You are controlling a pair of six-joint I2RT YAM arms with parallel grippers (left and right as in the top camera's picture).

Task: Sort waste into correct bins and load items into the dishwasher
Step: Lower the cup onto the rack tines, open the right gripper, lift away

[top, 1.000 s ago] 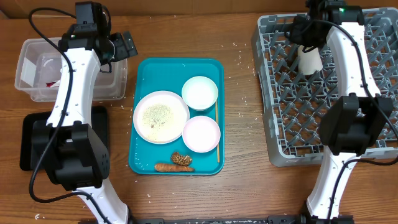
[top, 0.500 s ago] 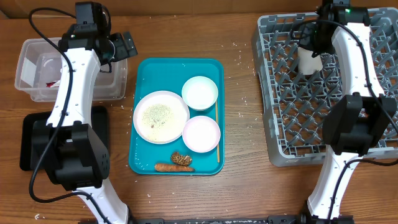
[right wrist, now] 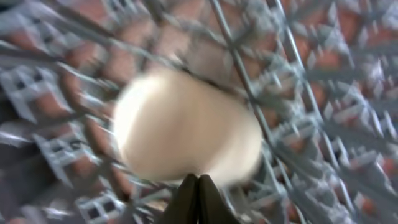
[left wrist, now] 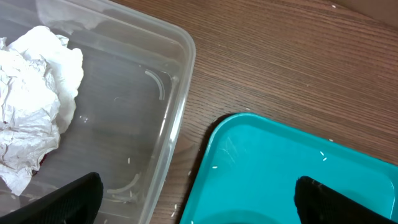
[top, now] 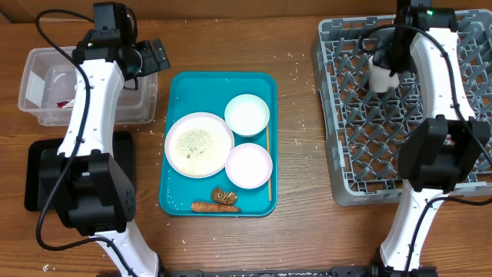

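Surface: a brown wood-grain table (top: 300, 192), speckled with a few white crumbs.
Room: only a pale tan strip shows along the far edge.
Right gripper (right wrist: 198, 182): fingers drawn almost together, holding nothing, beside the white cup (right wrist: 186, 124); this wrist view is blurred.
Cup's place: over the far left part of the grey dish rack (top: 361, 138), which fills the right of the table.
Left gripper (left wrist: 202, 202): spread wide, holding nothing, over the gap between the clear tub (left wrist: 177, 93) and the teal tray (left wrist: 261, 155).
Clear tub: far left; a crumpled white tissue (left wrist: 34, 106) lies inside.
Black tray (top: 37, 177): near left, partly under the left arm.
Teal tray: centre; carries a plate (top: 219, 127) of rice grains (top: 194, 145), a bowl (top: 247, 114), a smaller dish (top: 249, 165), chopsticks (top: 269, 165), a carrot piece (top: 204, 206) and a brown lump (top: 225, 197).
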